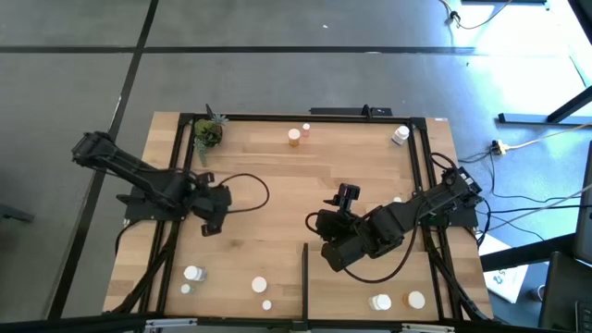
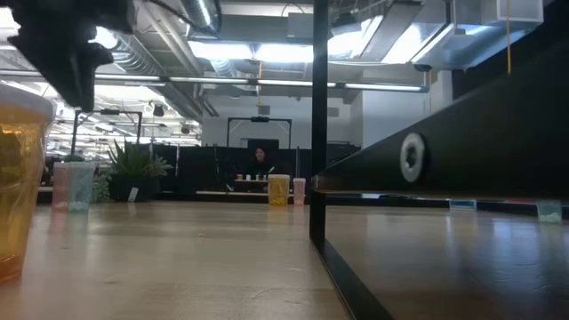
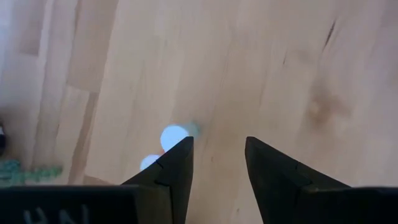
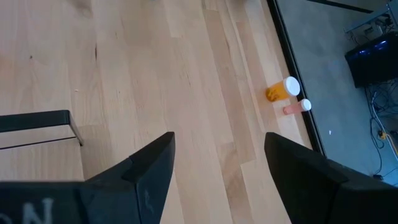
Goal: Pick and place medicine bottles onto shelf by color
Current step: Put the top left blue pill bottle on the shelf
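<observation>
The medicine bottles [image 1: 294, 137] are standing scattered: two at the table's 12 o'clock edge, one at 1 o'clock, others along the 6 o'clock edge beside the shelf [image 1: 370, 277]. No label is readable. The low view alone is showing an amber bottle [image 2: 20, 178] up close. The left gripper [image 1: 211, 225] at 9 o'clock and the right gripper [image 1: 345, 194] near the centre are both hanging with fingers parted, holding nothing.
</observation>
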